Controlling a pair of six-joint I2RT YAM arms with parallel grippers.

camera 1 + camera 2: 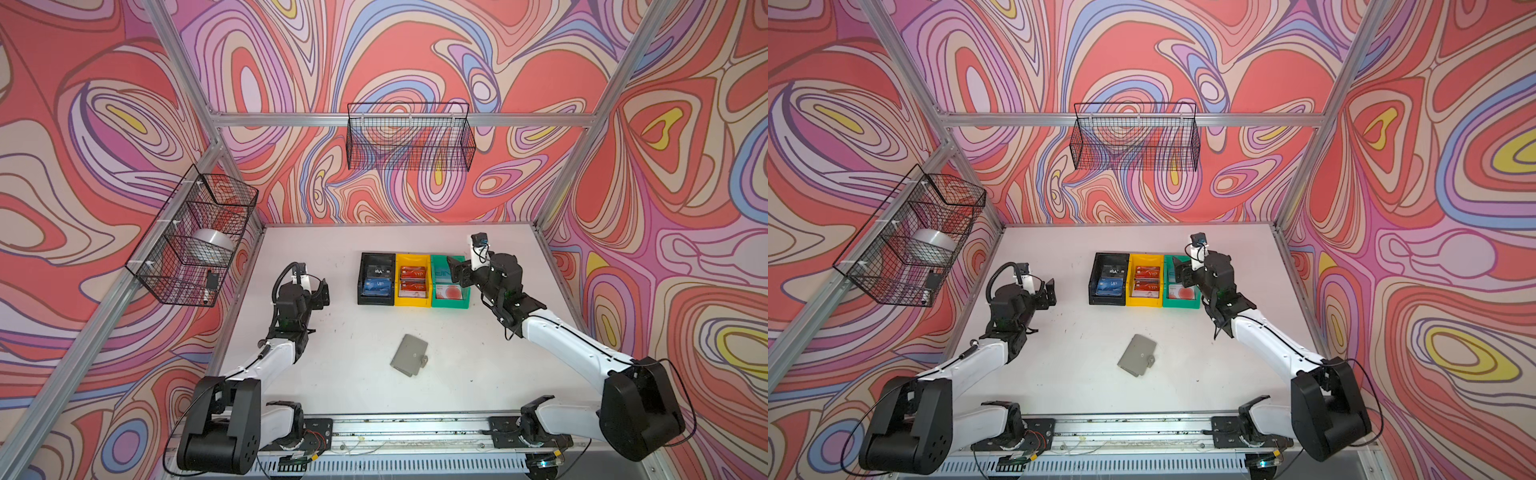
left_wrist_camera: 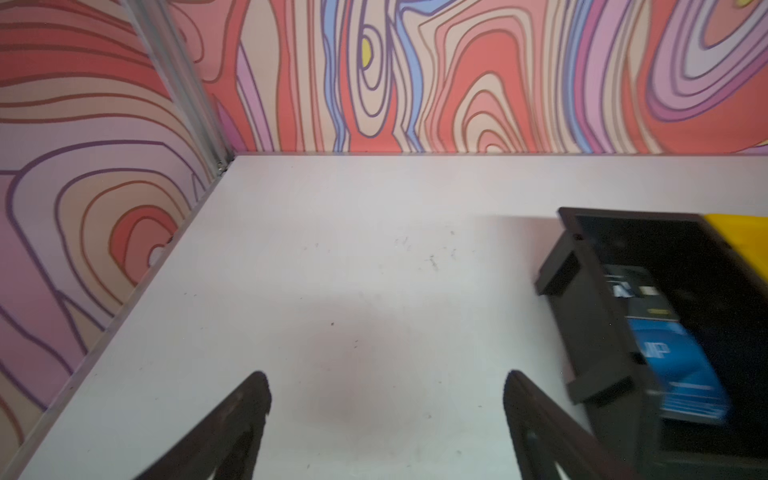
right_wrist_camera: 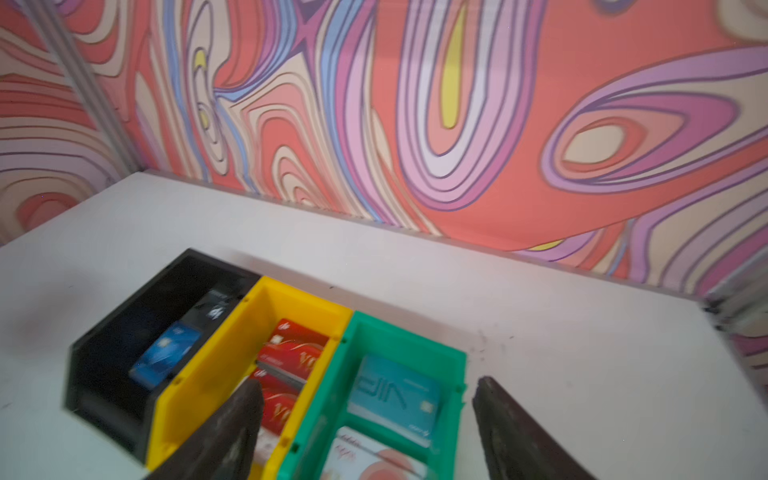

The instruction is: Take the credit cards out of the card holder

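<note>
Toward the table's [image 1: 332,374] front edge, mid-width, lies the card holder [image 1: 409,354], folded shut. Both grippers stand wide open, holding nothing: the left gripper [image 2: 386,386] over bare table, the right gripper [image 3: 370,390] above the green bin [image 3: 415,336] (credit cards [image 3: 395,395] lie inside it).

A robot lab's test cell: a white table [image 1: 353,374] boxed in by an aluminium frame [image 1: 291,119] and swirl-printed backdrop walls [image 1: 83,104]. A left arm [image 1: 274,357] and right arm [image 1: 573,345] are mounted on a rail [image 1: 415,428] along the table's near edge. Wire baskets [image 1: 409,141] hang from the frame.
</note>
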